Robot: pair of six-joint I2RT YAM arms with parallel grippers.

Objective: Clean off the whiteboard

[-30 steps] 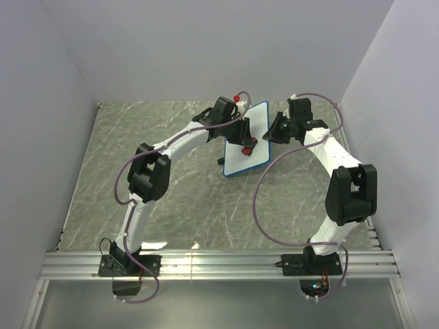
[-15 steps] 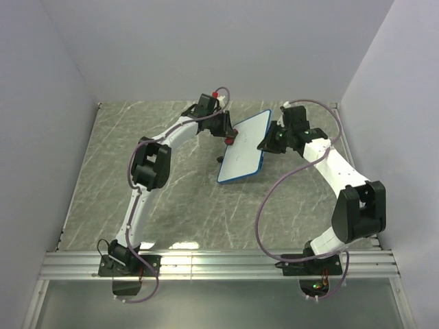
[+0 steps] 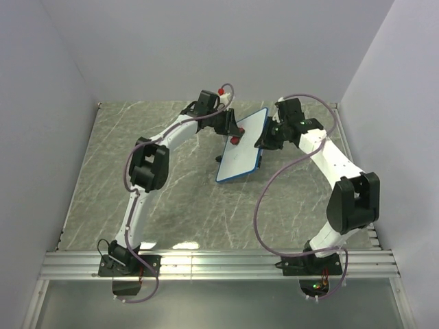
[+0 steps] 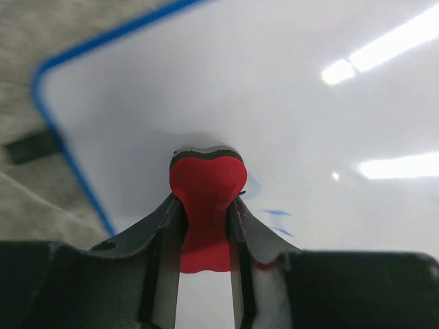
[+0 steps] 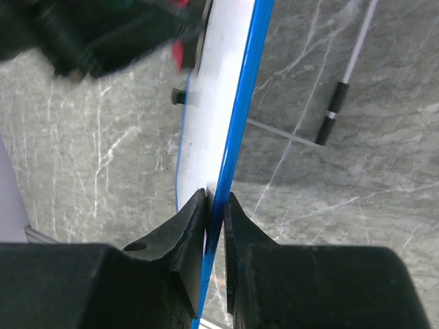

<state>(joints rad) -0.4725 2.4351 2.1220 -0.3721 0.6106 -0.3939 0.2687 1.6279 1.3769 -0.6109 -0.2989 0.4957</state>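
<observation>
My right gripper pinches the edge of the whiteboard, apparently tilted off the table; my left gripper clamps the eraser against it. Pushing hard may twist it loose.

grey marble tabletop, plain pale walls

The left claw fills the bottom of the view, its 2 fingers clamped on a small red block. The block's dark tip presses against the whiteboard. Faint blue marks sit just right of the block. 2 bright light streaks reflect off the white surface. The blue frame curves round a corner at upper left, where a black foot sticks out over the grey marbled tabletop.
</observation>
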